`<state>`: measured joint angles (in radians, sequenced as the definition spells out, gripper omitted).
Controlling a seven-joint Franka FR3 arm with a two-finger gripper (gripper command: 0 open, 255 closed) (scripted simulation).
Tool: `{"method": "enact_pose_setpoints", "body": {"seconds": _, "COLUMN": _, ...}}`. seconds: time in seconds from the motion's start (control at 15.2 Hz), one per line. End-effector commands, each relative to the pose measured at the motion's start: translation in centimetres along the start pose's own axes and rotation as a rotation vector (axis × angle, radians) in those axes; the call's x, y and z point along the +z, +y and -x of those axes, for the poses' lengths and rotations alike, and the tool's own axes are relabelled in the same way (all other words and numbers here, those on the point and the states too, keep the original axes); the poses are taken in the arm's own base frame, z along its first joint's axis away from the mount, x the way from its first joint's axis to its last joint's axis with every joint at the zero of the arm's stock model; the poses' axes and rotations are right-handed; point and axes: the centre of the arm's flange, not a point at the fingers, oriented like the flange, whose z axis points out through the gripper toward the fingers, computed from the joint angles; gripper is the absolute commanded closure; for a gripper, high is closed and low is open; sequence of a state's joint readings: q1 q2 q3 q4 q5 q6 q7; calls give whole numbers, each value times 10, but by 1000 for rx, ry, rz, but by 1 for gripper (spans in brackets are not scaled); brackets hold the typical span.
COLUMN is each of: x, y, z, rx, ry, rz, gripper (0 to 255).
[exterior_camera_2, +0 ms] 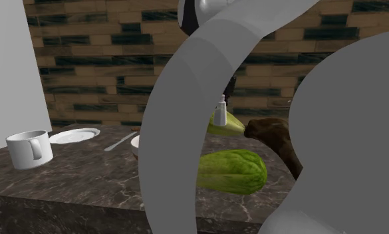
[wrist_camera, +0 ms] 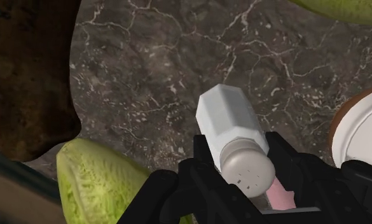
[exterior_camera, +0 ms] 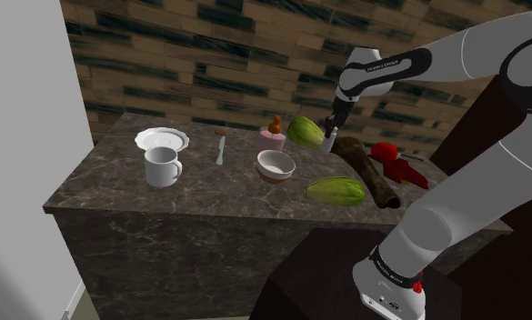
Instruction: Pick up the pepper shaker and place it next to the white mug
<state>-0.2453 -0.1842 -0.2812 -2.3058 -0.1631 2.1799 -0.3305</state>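
The dark marbled counter (exterior_camera: 209,195) carries everything. In the shoulder view the work runs across it from right to left. The white arm (exterior_camera_2: 186,133) crosses the middle of the second exterior view and hides the counter's middle there, including most of the bowl.

The white mug (exterior_camera: 162,167) stands near the counter's left end in the shoulder view, on the near side of a white plate (exterior_camera: 161,139) and well apart from the gripper (wrist_camera: 241,162). The coming move turns on that stretch — leftward and a little nearer, with the bowl (exterior_camera: 276,165) standing between.

The pepper shaker (wrist_camera: 232,127), white with a perforated cap, is clasped between the two black fingers. Its cap is toward the palm and its long axis runs along the gripper's, roughly upright in the second exterior view. It appears lifted clear of the counter, beside a green leafy vegetable on the far side — though no view shows its base plainly enough to be sure.
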Motion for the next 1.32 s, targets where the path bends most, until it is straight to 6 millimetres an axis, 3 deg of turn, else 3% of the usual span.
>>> {"method": "enact_pose_setpoints", "body": {"seconds": 0.0, "x": -11, "y": 1, "z": 0, "rx": 0, "ry": 0, "rz": 0, "gripper": 255}}
{"method": "enact_pose_setpoints", "body": {"seconds": 0.66, "x": -59, "y": 5, "z": -1, "rx": 0, "ry": 0, "rz": 0, "gripper": 255}}
{"method": "enact_pose_setpoints", "body": {"seconds": 1.25, "x": -71, "y": -111, "z": -19, "rx": 0, "ry": 0, "rz": 0, "gripper": 255}}
